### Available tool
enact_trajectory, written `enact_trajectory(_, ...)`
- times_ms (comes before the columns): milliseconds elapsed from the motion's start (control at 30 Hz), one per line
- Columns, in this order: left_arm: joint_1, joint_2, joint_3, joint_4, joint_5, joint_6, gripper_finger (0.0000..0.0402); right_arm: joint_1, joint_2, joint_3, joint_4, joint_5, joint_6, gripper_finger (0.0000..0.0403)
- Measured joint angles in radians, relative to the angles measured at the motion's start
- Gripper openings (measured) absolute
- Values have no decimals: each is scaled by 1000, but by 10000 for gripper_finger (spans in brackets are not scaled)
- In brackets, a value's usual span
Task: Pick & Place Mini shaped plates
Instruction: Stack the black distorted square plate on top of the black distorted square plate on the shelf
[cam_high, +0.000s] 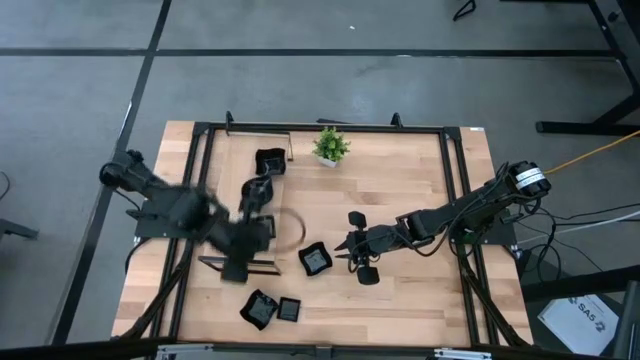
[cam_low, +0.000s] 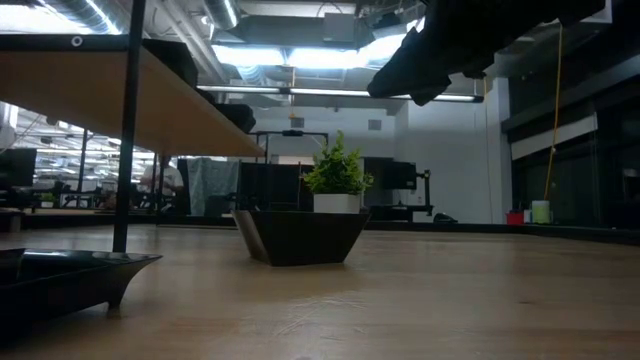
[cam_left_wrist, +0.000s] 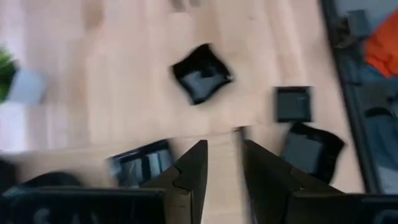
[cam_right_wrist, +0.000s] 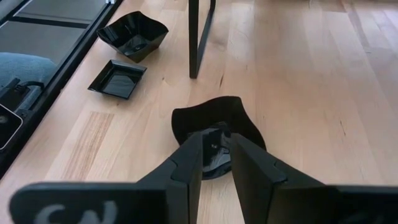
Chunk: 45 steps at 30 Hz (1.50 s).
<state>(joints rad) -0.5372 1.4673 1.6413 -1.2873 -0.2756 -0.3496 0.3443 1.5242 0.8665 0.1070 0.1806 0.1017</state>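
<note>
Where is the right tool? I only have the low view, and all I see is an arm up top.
Observer: The right tool is at mid-table, at the rim of the wavy centre plate.
Operator: Left one?
Observer: The left tool is open and empty, above the table's left side.
Operator: Any plates at the edge opposite the plant?
Observer: Two, side by side: a rounded plate and a square plate.
</note>
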Motion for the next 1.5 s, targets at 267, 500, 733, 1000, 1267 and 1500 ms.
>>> enact_trajectory(267, -225, 133, 0, 71, -29, -129, 95, 0, 0, 0, 0, 0, 8, 83)
enact_trajectory(500, -346, 278, 0, 104, -29, -254, 95, 0, 0, 0, 0, 2, 20, 83)
enact_trajectory(733, -422, 413, 0, 118, -16, -337, 95, 0, 0, 0, 0, 2, 27, 83)
enact_trajectory(1000, -459, 487, 0, 174, -21, -348, 95, 0, 0, 0, 0, 2, 30, 83)
enact_trajectory(1267, -458, 548, 0, 164, -28, -347, 95, 0, 0, 0, 1, 2, 26, 83)
enact_trajectory(1500, -456, 604, 0, 163, -6, -344, 95, 0, 0, 1, 1, 2, 22, 83)
